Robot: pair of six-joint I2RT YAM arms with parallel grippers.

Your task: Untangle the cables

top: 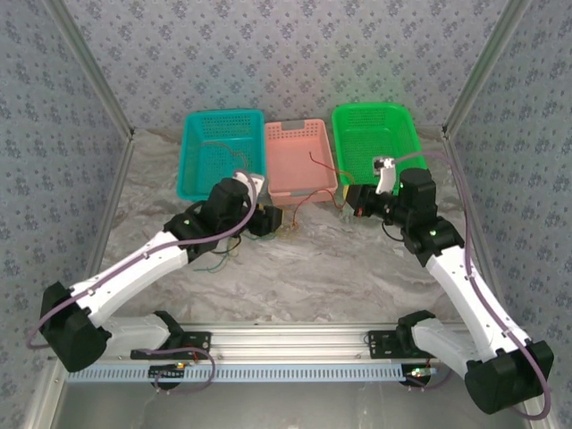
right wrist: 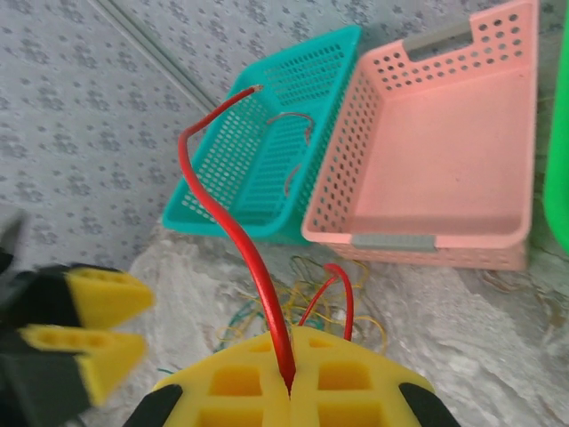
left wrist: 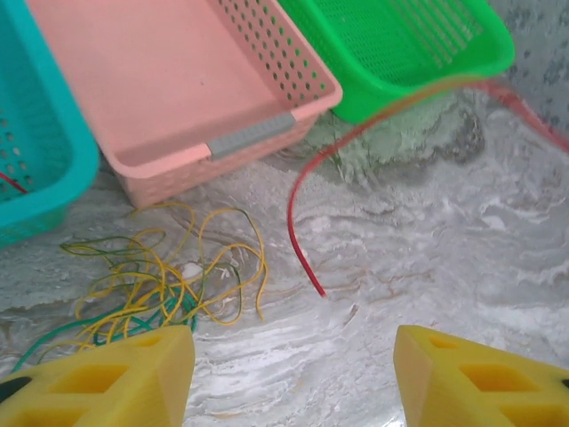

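Red wire (right wrist: 233, 222) pinched in closed right gripper (right wrist: 289, 374) | left gripper (left wrist: 293, 360) wide apart, empty | lift slowly, clear of yellow tangle (left wrist: 169, 276)

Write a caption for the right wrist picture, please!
Yellow right gripper clamps a thin red wire in front of a perforated teal plastic basket.

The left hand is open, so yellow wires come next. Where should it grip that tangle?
Likely the outer yellow loop at the tangle's edge nearest the red cable, from above: it lies flat, clear of the dense middle.
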